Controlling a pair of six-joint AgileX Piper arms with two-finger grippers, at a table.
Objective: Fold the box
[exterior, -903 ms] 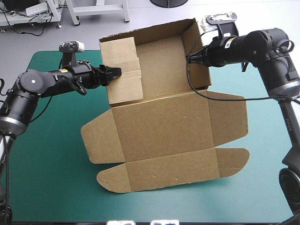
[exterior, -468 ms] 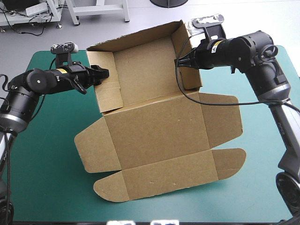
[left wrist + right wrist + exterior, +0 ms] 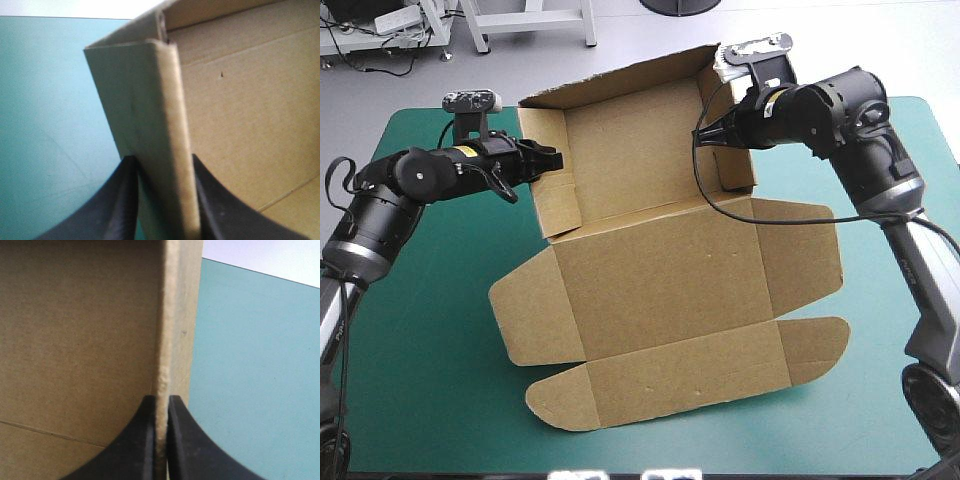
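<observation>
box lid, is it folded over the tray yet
No, the lid lies flat on the table, leaving the tray of the box open.

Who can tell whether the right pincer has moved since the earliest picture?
Yes. The right pincer, shut on the box's right wall, has shifted left, away from the table's right edge.

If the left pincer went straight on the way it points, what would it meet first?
The box: the left pincer is closing on its raised left wall, which runs on ahead, so it would probably just ride deeper onto that wall. What lies beyond it I cannot judge.
</observation>
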